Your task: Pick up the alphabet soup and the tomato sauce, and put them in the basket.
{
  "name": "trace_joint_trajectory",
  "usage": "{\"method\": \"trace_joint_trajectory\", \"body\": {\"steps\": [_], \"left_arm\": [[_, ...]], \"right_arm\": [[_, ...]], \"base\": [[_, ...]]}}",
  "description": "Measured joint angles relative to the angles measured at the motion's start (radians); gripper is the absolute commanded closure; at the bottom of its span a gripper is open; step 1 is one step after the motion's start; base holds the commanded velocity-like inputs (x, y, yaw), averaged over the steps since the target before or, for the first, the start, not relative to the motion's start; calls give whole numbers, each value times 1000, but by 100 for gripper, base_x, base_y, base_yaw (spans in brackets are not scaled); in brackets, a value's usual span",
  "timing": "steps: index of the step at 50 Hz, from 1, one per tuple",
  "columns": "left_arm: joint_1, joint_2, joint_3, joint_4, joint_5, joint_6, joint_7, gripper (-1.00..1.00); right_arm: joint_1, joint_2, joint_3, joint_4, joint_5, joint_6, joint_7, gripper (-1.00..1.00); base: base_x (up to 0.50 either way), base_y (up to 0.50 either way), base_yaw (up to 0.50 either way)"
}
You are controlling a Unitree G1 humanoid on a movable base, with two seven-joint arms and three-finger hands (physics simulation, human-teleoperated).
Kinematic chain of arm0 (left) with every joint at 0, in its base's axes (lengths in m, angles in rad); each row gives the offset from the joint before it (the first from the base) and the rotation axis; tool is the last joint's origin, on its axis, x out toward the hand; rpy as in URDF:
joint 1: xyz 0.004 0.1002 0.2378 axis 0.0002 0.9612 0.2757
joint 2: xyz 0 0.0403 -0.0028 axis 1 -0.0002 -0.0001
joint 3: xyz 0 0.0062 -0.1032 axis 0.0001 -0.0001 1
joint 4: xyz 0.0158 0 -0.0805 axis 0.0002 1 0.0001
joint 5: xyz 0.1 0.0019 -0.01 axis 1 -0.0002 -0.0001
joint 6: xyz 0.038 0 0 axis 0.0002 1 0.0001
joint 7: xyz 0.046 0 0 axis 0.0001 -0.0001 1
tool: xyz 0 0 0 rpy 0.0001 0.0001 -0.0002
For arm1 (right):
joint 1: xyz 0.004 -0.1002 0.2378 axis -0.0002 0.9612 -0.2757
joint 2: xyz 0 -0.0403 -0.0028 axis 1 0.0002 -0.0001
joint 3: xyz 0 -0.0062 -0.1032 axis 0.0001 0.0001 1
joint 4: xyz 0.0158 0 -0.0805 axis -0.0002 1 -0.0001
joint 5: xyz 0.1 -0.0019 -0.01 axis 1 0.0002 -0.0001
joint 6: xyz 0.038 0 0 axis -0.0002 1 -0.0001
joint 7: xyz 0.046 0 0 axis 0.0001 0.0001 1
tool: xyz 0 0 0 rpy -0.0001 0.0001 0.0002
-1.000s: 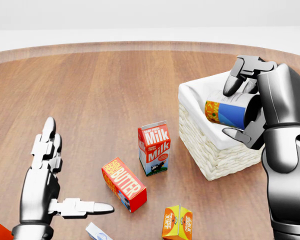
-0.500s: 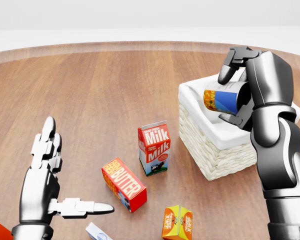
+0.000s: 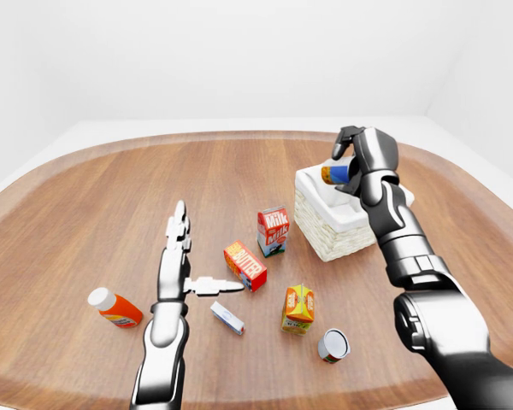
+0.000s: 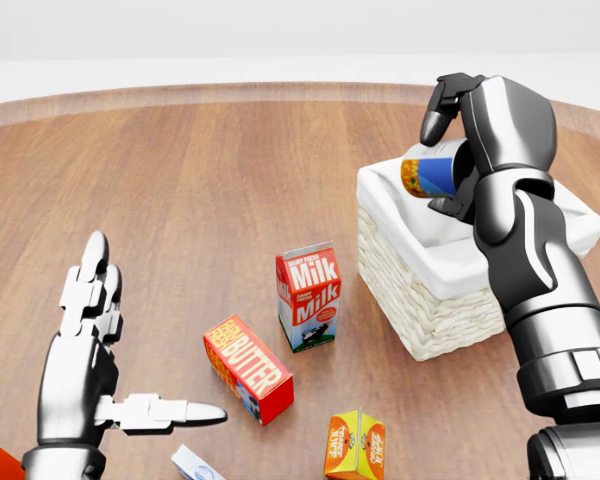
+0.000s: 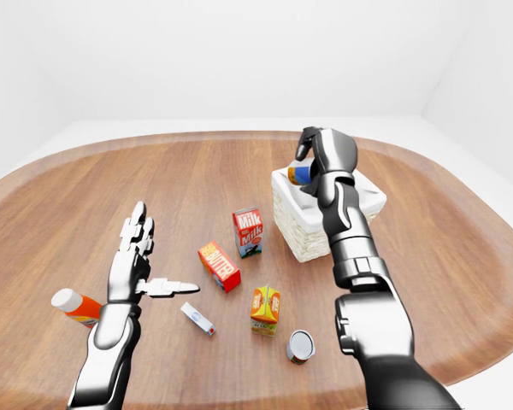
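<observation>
In the head view, the right hand (image 4: pixel 450 150) grips a can (image 4: pixel 432 172) tilted over the white-lined basket (image 4: pixel 430 300); a milk carton (image 4: pixel 308 296) stands beside. In the left-eye view, the left hand (image 3: pixel 181 265) spreads open; another can (image 3: pixel 333 345) lies apart.

Simulated test room, blank white walls, rounded wooden tabletop (image 3: pixel 111 196), scattered groceries

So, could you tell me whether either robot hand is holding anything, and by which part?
The right robot hand grips a can around its side wall, tilted over the basket. The left robot hand is open and empty.
</observation>
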Motion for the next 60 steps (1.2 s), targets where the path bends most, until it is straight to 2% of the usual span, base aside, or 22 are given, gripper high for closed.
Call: {"method": "trace_joint_trajectory", "body": {"steps": [8,20,42,60], "left_arm": [[1,0,-1,1,1,0,-1,-100],[3,0,-3,1,2,0,-3,-100],[7,-1,-6,0,4,0,-4,-100],[1,-1,-2,-1,1,0,-2,-100]], "right_arm": [[-92,-4,22,203,-14,-28,-74,100],[-173,-5,45,397,-27,-26,-143,100],[-206,-5,77,519,-136,22,-235,100],[-203,11,85,552,-217,52,-235,100]], "base": [[0,0,0],[0,0,0],[0,0,0],[0,0,0]]}}
